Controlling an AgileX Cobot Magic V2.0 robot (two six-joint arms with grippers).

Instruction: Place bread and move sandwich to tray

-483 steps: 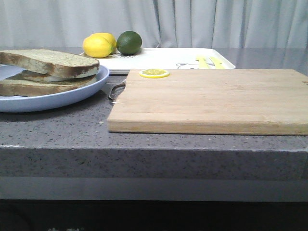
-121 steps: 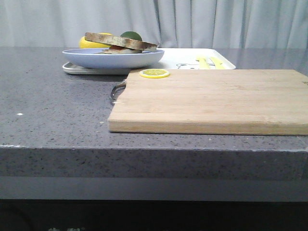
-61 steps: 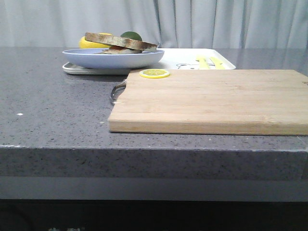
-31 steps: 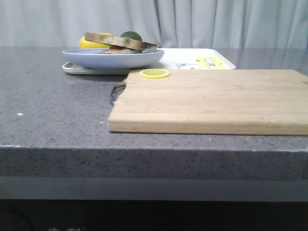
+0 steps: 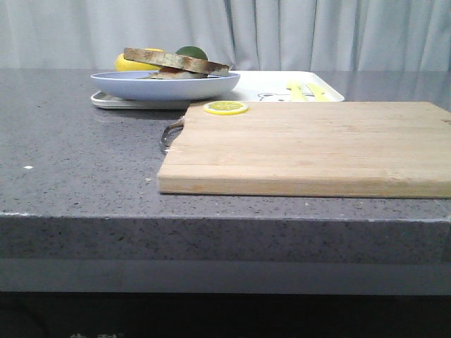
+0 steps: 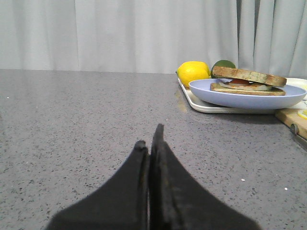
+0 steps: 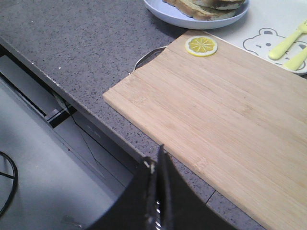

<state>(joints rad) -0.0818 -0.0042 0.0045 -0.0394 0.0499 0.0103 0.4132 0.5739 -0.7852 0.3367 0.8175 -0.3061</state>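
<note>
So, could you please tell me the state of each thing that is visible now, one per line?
sandwich: assembled, on the blue plate
blue plate: resting on the tray
tray: flat on the counter
lemon slice: lying on the cutting board
cutting board: otherwise bare
left gripper: shut, empty
right gripper: shut, empty

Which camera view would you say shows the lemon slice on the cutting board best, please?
The right wrist view: it looks down on the lemon slice, showing its round face and segments at the cutting board's corner. The front view shows it edge-on, as a thin yellow disc. The left wrist view catches only a sliver at the frame edge.
</note>
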